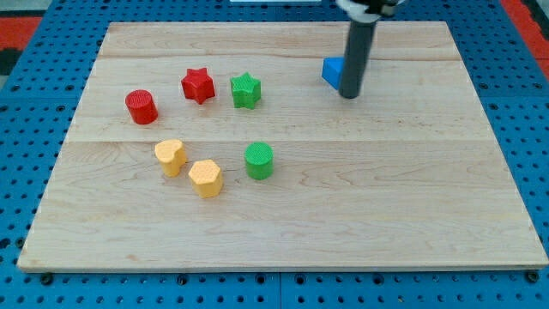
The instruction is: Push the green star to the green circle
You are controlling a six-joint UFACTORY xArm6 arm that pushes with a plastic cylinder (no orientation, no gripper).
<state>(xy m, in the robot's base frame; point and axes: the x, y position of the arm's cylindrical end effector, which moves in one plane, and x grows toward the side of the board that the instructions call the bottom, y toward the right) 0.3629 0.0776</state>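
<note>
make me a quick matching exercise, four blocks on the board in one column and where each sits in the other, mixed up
Blocks:
1. green star
2. green circle
3. blue block
4. red circle

Places:
A. farthest toward the view's left of the four
B. right beside the red star, on its right in the view
C. partly hidden behind my tip, near the view's top
D. below the green star, right of the two yellow blocks

Pairs: 1-B, 2-D, 3-C, 4-A

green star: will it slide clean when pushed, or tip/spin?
The green star looks squat and flat-based, so tipping seems unlikely. Its points probably make it spin under an off-centre push from my tip. The smooth wooden board should let it slide easily.
</note>
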